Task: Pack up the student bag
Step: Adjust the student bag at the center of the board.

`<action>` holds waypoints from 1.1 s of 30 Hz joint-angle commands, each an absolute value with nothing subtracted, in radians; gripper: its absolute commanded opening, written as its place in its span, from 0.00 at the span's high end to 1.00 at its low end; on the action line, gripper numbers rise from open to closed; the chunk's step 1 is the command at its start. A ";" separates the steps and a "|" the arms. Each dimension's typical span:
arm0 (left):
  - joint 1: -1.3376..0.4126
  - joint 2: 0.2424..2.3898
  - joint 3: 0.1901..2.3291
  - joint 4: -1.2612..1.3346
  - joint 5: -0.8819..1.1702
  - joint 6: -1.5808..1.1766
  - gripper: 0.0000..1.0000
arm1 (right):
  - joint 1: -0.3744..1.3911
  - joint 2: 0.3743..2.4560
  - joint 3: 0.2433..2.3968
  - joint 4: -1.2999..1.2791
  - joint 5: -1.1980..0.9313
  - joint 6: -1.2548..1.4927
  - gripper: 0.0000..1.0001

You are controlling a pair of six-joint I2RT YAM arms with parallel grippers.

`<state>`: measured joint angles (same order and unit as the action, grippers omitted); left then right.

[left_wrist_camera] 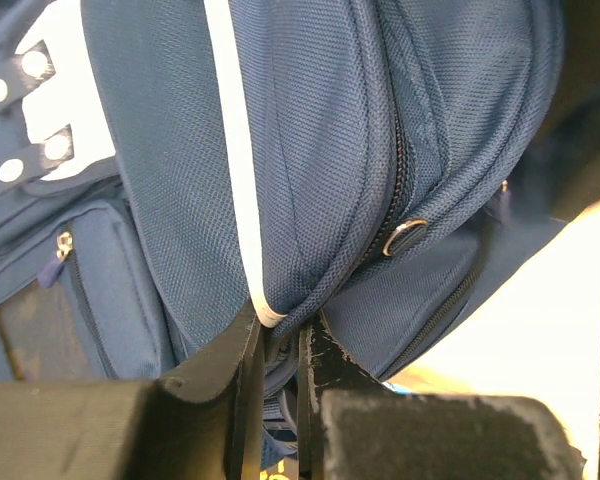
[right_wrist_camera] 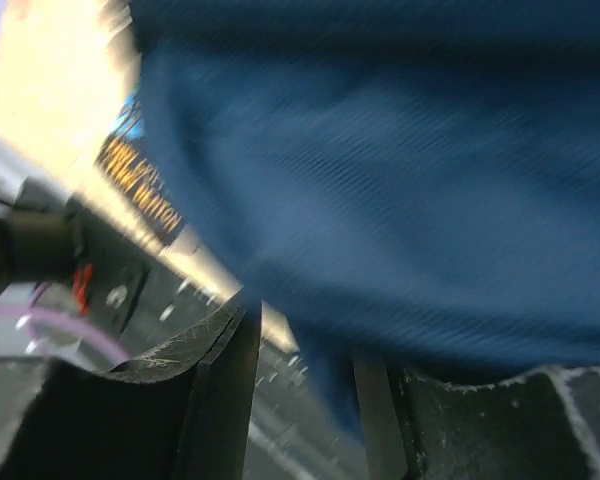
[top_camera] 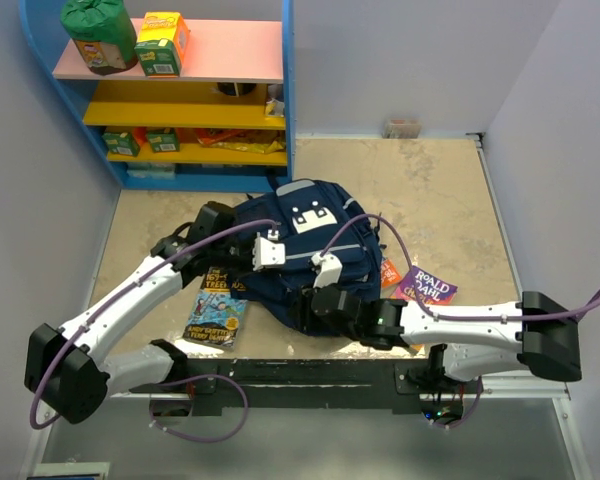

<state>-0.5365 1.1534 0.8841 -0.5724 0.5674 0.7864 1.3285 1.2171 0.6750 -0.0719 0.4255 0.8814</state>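
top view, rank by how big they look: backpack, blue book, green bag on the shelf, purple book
1. backpack, by far the largest
2. blue book and green bag: about alike, and the bag sits higher on the shelf, so unranked
3. purple book, smallest as seen; partly hidden

The student bag [top_camera: 310, 218] filled the middle of the table [top_camera: 450, 190]. Its near side was crowded: the left gripper [left_wrist_camera: 280, 335] was pinched on a fold of its fabric and the right gripper [right_wrist_camera: 305, 345] was pushed against its near edge. A colourful book [top_camera: 217, 308] lay at its left and a purple book [top_camera: 427, 287] at its right. The blue shelf unit [top_camera: 180, 100] closed off the far left corner. Bare tabletop lay open behind the bag and along the right side.
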 commanded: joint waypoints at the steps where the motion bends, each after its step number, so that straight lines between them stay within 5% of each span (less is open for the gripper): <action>1: -0.520 1.068 0.894 -0.670 0.538 0.730 1.00 | 1.169 1.276 0.693 -0.134 0.531 0.743 0.55; 11: -0.549 1.141 0.879 -0.585 0.586 0.664 1.00 | 1.104 1.414 0.782 -0.055 0.535 0.581 0.54; 19: -0.630 1.270 0.870 -0.457 0.577 0.650 1.00 | 1.100 1.128 0.689 -0.222 0.546 0.803 0.55; 23: -0.664 1.333 0.890 -0.422 0.571 0.644 1.00 | 1.120 0.982 0.657 -0.252 0.474 0.828 0.46; 33: -0.669 1.405 0.943 -0.345 0.517 0.562 1.00 | 1.186 0.928 0.646 -0.315 0.474 0.966 0.37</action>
<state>-0.6712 1.3800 0.8993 -0.4267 0.5571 0.6437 1.1538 0.9447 0.6502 -0.3267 0.4107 0.8730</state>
